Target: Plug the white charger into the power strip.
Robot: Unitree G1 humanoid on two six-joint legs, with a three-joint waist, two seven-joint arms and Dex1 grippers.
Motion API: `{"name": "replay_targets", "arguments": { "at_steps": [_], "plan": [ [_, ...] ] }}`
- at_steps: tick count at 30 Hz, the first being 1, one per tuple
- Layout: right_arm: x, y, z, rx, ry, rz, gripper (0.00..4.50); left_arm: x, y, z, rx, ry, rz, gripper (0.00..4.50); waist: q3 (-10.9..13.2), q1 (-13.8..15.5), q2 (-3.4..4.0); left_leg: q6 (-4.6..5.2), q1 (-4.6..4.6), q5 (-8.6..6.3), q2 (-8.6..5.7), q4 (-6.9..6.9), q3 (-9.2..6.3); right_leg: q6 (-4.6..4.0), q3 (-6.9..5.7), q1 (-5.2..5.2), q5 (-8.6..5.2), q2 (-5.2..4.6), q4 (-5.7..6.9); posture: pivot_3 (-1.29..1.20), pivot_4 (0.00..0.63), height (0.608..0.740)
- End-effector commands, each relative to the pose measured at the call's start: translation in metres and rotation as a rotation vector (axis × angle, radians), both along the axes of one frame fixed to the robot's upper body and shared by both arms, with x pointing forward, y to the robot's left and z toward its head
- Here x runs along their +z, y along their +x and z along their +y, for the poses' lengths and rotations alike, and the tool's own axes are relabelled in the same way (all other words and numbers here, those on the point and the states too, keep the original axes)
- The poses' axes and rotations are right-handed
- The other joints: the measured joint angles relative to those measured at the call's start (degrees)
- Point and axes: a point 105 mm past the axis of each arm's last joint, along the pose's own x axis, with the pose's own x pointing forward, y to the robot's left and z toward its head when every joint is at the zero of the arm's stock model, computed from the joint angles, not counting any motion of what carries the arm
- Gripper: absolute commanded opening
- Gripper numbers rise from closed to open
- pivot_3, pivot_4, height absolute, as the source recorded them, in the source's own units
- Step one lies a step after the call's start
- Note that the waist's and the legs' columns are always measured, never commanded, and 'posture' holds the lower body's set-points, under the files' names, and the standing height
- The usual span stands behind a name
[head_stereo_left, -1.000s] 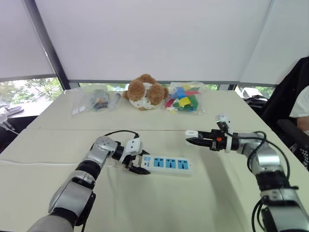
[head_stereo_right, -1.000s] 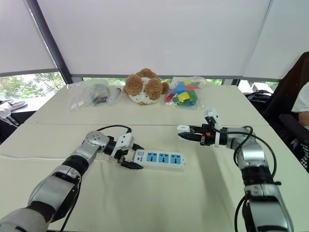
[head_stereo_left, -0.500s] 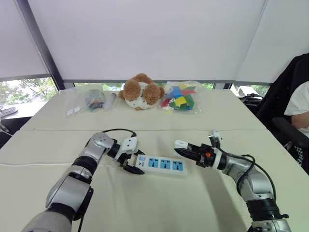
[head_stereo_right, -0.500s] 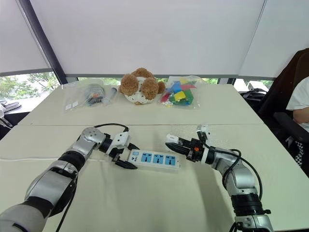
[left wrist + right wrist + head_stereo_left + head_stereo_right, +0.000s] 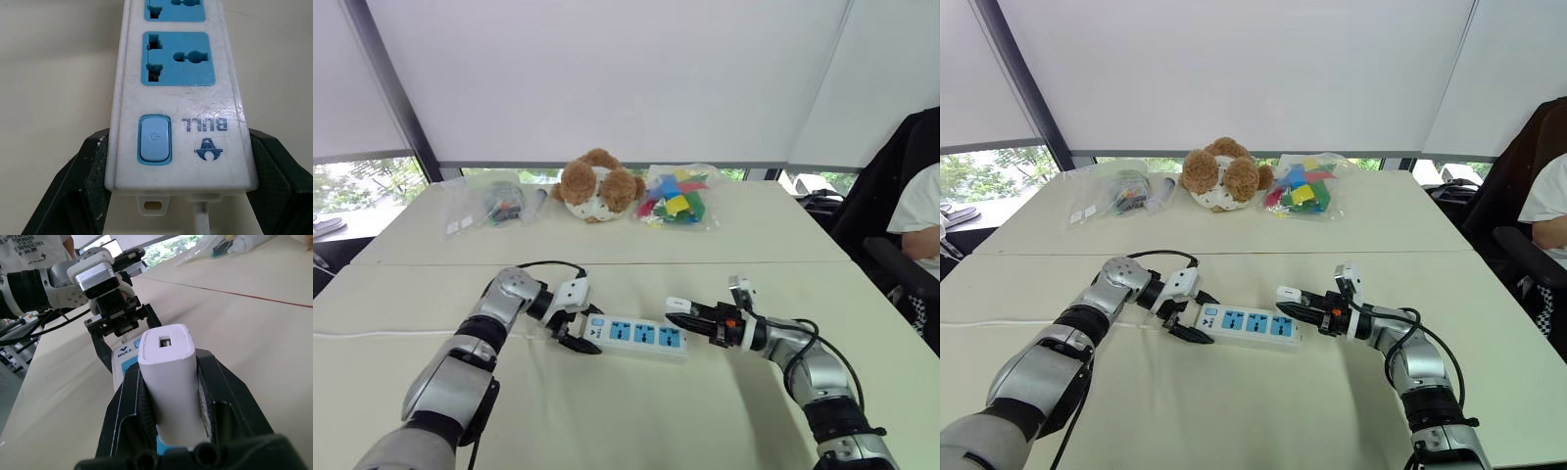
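As gripped: 1 charger [image 5: 168, 377], 1 strip [image 5: 636, 335].

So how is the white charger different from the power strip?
The white charger is a small plain block, while the power strip is a long flat bar with blue sockets and a blue switch. The charger is held up off the table in the right tool; the strip lies flat on the table, its switch end clamped by the left tool. Both are white plastic.
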Motion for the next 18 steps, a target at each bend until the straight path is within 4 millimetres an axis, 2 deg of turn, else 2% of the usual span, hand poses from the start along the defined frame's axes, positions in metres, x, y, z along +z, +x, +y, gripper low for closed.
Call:
{"name": "replay_targets", "arguments": {
  "at_steps": [1,4,18],
  "plan": [
    [0.005,-0.002,0.009,0.043,0.008,-0.020,0.73,-0.032,-0.018,0.019,-0.064,0.179,0.098,3.04,0.00,0.06,0.00,0.00,0.00,0.00,0.01,0.00,0.00,0.00,0.00,0.00,0.00,0.01,0.00,0.00,0.150,0.739],
    [0.006,-0.004,0.014,0.065,0.006,-0.020,0.73,-0.032,-0.018,0.019,-0.062,0.183,0.097,3.04,0.00,0.06,0.00,0.00,0.00,0.00,0.01,-0.01,0.01,-0.01,0.00,-0.01,-0.01,0.01,0.00,0.00,0.150,0.739],
    [-0.024,-0.003,0.005,0.094,-0.083,0.030,0.73,-0.032,-0.019,0.017,-0.064,0.174,0.099,3.04,-0.03,0.10,0.00,0.00,0.03,0.00,0.03,-0.03,0.02,-0.03,0.01,0.01,-0.01,0.03,0.00,0.00,0.150,0.739]
  ]
}}
